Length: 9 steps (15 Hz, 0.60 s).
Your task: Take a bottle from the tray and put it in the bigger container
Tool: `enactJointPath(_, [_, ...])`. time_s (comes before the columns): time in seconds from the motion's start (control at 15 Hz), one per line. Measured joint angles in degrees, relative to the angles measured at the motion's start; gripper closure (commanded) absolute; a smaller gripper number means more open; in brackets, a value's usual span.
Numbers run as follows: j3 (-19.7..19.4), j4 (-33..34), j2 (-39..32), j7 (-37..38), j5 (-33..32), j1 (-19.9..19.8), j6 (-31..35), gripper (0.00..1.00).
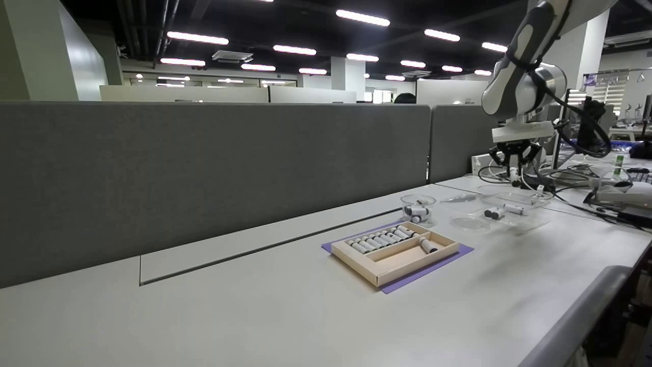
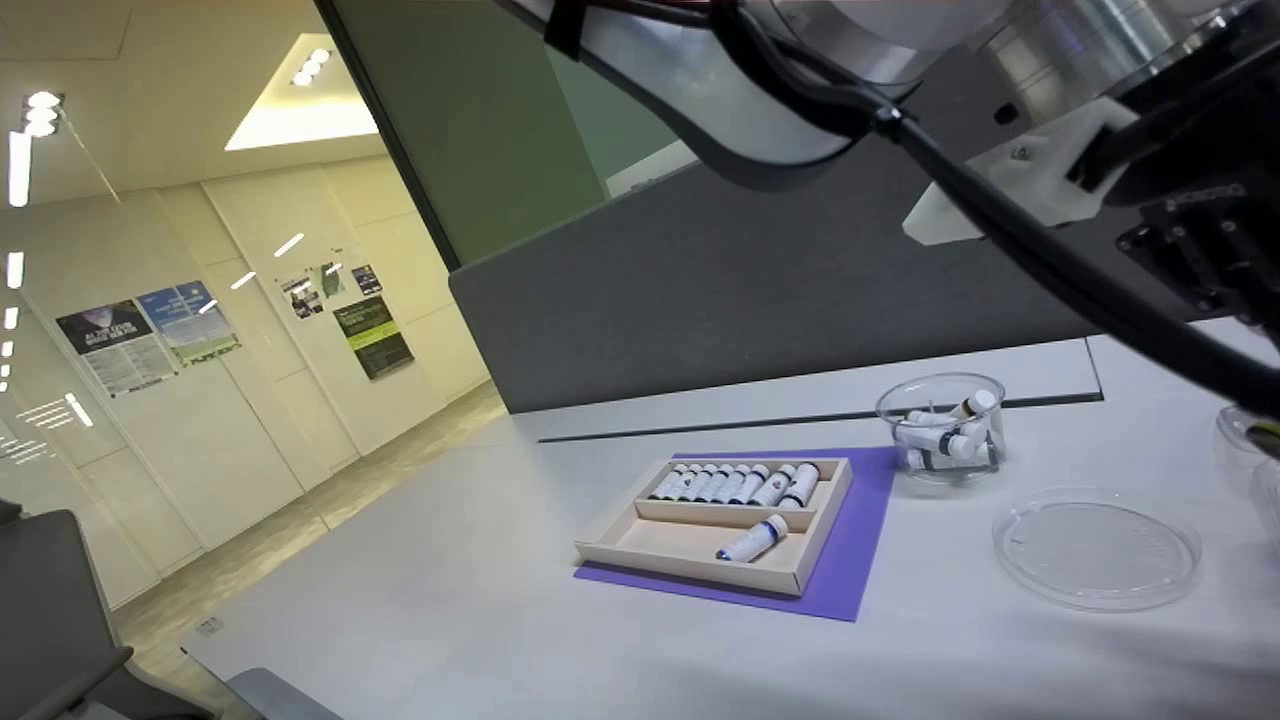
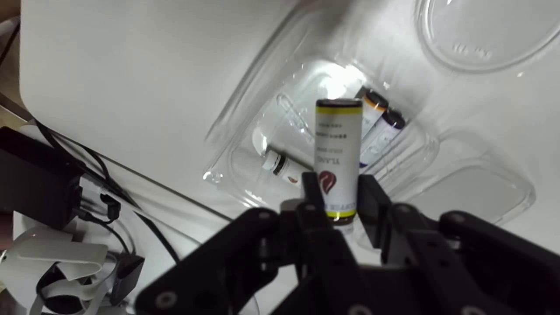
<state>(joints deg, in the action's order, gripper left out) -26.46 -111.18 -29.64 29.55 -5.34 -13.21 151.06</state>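
My gripper (image 1: 514, 164) is shut on a white-labelled bottle (image 3: 337, 153) with yellow bands. It holds the bottle upright, dark end down, above a clear rectangular container (image 3: 271, 118), probably the bigger container. In the wrist view the fingertips (image 3: 342, 187) grip its lower label. Inside that container lie three bottles, one of them white-capped (image 3: 286, 168), and a clear dropper (image 3: 295, 116). The tan tray (image 1: 417, 267), also in an exterior view (image 2: 660, 533), sits on a purple sheet (image 2: 840, 570). A row of bottles fills its back compartment, and one bottle (image 2: 753, 540) lies in the front compartment.
A round glass dish (image 2: 945, 382) with several bottles stands beside the tray. A flat round clear lid (image 2: 1097, 550) lies near it. A clear rectangular lid (image 3: 477, 192) lies beside the rectangular container. Cables and black boxes (image 3: 35, 175) lie behind. A grey partition (image 1: 229, 178) borders the desk.
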Motion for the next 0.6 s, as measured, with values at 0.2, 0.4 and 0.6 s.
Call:
enactJointPath(0.2, [-4.13, 0.63, -2.85, 5.87, -0.18, 1.9, 6.77, 0.78])
enactJointPath(0.4, [-9.69, 1.61, -6.88, 13.0, -0.01, 5.41, 11.15, 0.51])
enactJointPath(0.6, [-17.25, 2.58, -11.65, 21.59, 0.63, 11.96, 12.14, 0.3])
